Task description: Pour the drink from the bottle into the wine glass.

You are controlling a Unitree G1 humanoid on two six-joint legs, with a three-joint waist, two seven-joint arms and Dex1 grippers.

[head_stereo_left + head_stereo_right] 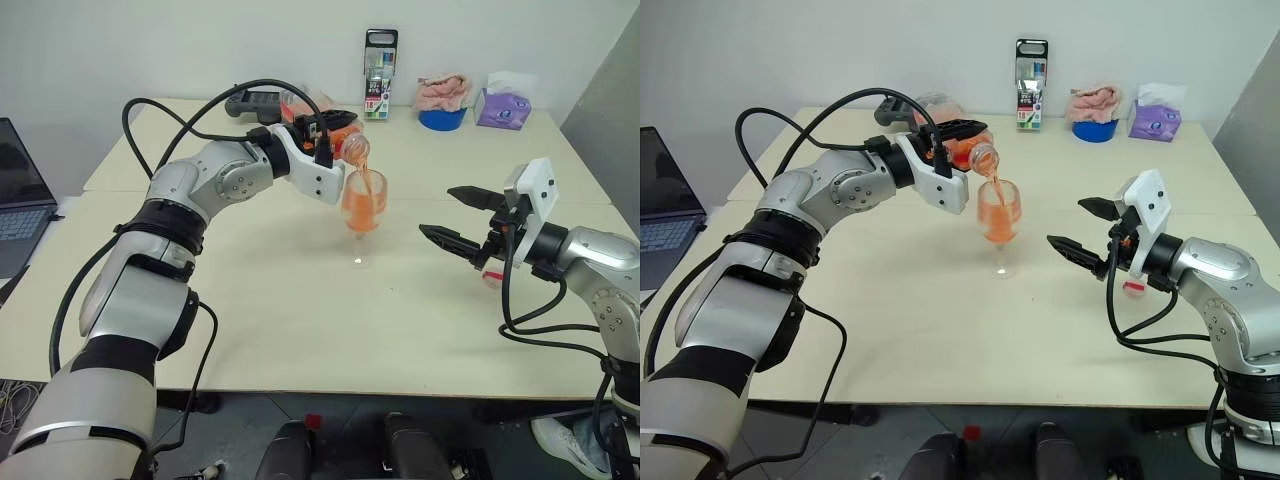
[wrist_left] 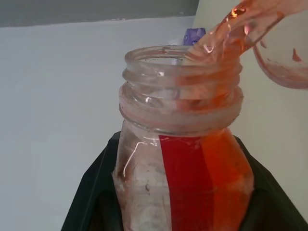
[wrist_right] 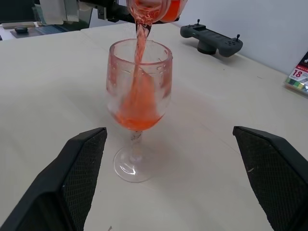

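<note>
L end effector (image 1: 958,140) clamped on bottle (image 1: 970,152), tipped w/ uncapped mouth just above glass (image 1: 999,215) rim. Drink (image 3: 138,103) runs in a thin stream from mouth into bowl; bowl partly filled, orange-red. Glass stands upright on surface (image 1: 940,320), mid, between both arms. R end effector (image 1: 1072,226) hangs near glass on its R side, fingers wide apart, nothing in them. At far edge of surface: marker pack (image 1: 1031,70), blue bowl (image 1: 1095,129), tissue box (image 1: 1154,120), controller (image 3: 211,41).
</note>
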